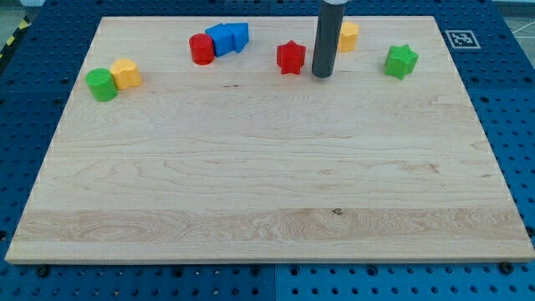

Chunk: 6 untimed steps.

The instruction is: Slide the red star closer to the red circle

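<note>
Starting far off to the view's left of my tip, a green circle (101,84) sits near the left edge of the wooden board (267,184), with a yellow block (126,73) touching it on its upper right; the yellow one looks rounded or many-sided, though its exact shape is hard to make out. Both are well apart from my tip and slightly lower in the view than the other blocks.

Closer in, yet well to the left of my tip, the red circle (201,49) stands near the board's top edge. Pressed against its right side are the blue blocks (228,38), which seem to be two pieces lying together; their shapes cannot be told apart cleanly.

Next comes the red star (291,58), just beside my tip on its left, with a thin gap showing between them. It lies apart from the red circle, the blue blocks sitting above the stretch between them.

My tip (323,75) rests on the board; it is a plain dark rod, holding nothing, and has no jaws to be wide or narrow.

Just right of the rod and higher in the view, a yellow piece (349,37) is partly hidden behind it. Farther right, near the top right corner, lies a green star (401,61), apart from my tip
</note>
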Each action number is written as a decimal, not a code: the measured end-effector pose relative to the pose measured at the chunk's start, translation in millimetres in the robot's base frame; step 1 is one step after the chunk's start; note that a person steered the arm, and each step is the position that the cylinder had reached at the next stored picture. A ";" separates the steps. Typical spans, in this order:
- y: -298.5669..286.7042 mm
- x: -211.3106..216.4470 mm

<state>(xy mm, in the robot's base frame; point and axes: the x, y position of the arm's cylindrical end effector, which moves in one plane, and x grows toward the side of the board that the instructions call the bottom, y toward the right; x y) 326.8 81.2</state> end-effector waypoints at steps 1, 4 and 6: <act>-17.8 -20.3; -89.3 -25.2; -135.6 -25.1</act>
